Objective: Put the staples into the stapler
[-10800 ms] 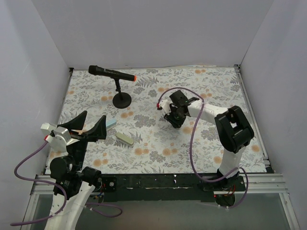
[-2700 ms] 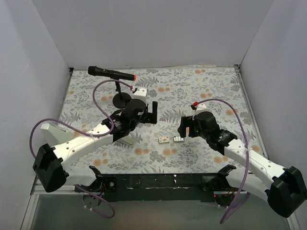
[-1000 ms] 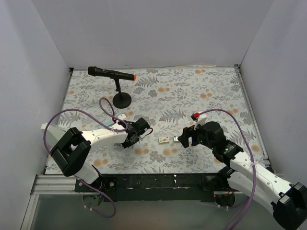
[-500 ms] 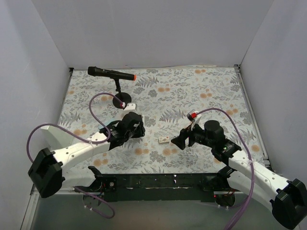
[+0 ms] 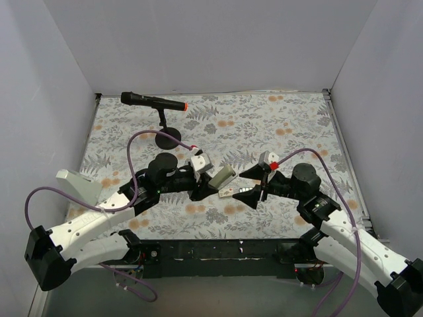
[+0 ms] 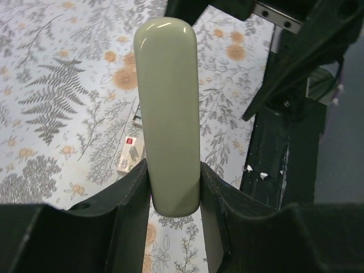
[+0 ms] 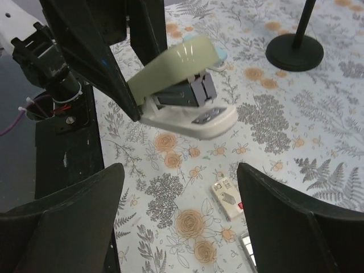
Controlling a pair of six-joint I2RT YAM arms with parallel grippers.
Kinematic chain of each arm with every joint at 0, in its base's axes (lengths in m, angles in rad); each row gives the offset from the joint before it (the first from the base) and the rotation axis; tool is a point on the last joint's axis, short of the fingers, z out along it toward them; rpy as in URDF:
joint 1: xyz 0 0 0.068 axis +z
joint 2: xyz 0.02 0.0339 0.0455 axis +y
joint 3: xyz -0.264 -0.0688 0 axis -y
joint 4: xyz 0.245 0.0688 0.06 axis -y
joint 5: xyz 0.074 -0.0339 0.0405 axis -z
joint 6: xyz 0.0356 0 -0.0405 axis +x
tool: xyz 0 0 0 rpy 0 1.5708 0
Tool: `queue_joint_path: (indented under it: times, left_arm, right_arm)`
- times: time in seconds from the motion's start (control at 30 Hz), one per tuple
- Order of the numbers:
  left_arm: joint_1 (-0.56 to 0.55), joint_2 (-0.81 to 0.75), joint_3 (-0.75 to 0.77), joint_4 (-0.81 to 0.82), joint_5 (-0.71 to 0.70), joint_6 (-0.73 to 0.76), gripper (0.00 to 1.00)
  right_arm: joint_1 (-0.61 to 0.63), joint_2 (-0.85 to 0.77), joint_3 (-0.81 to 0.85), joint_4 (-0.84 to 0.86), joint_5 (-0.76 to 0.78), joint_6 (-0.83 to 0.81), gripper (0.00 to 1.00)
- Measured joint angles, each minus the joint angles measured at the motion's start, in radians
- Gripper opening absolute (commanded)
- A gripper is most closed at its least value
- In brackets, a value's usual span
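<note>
White walls (image 5: 218, 39) and floral tablecloth (image 5: 264, 125); left tool (image 5: 205, 185) clamped on stapler (image 5: 223, 177), right tool (image 5: 249, 184) spread wide.

I have my left arm (image 5: 89, 221) stretched forward and to the right, its gripper (image 5: 209, 185) clamped on the sides of the stapler (image 5: 222, 177) and holding it raised and tilted. My right arm (image 5: 344, 231) reaches in toward the left. Its gripper (image 5: 239, 185) is spread wide and empty, its fingertips facing the left gripper, near but apart.
</note>
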Motion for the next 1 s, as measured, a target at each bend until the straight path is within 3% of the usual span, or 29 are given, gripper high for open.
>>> queue_joint_path:
  times: [0.27,0.43,0.73,1.0]
  left_arm:
    - [0.0,0.03,0.086,-0.046,0.239,0.14,0.0]
    - [0.0,0.029,0.115,-0.05,0.328,0.167,0.0]
    - [0.0,0.017,0.117,-0.053,0.392,0.181,0.0]
    - [0.0,-0.011,0.114,-0.016,0.395,0.165,0.0]
  right_arm:
    - [0.0,-0.042,0.161,-0.147,-0.079,-0.13,0.87]
    - [0.0,-0.051,0.225,-0.231,-0.132,-0.196,0.79]
    - [0.0,-0.061,0.243,-0.286,-0.216,-0.224,0.7]
    - [0.0,-0.101,0.243,-0.21,-0.235,-0.168,0.65]
